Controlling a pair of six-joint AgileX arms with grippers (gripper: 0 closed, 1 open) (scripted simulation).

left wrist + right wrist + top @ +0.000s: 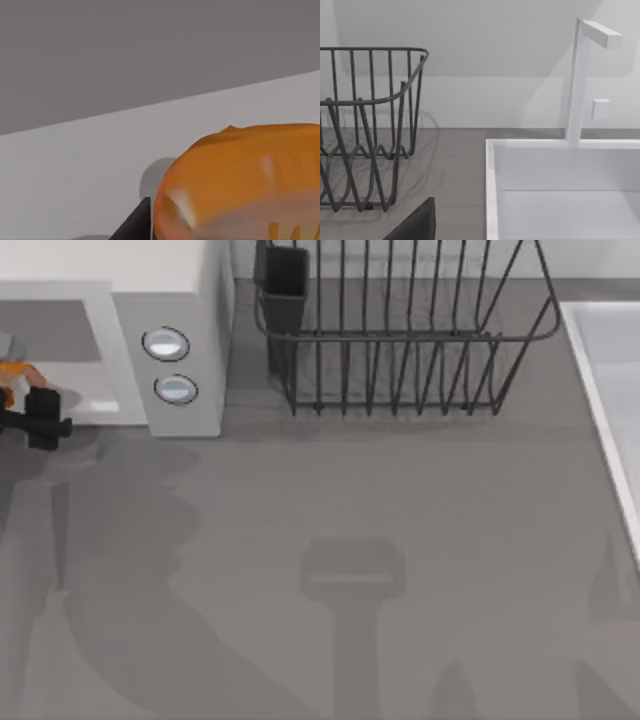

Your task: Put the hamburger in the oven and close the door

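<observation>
Left end effector [40,415] clenched on hamburger [15,380] at oven [180,340] cavity mouth — insertion step; next: push inward, release, then swing door shut.

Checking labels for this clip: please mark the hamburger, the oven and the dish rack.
hamburger [240,175]: left wrist view, on its orange bun.
oven [180,310]: top view, on the white knob panel above the knobs.
dish rack [400,337]: top view, on its front rim wire.
</observation>
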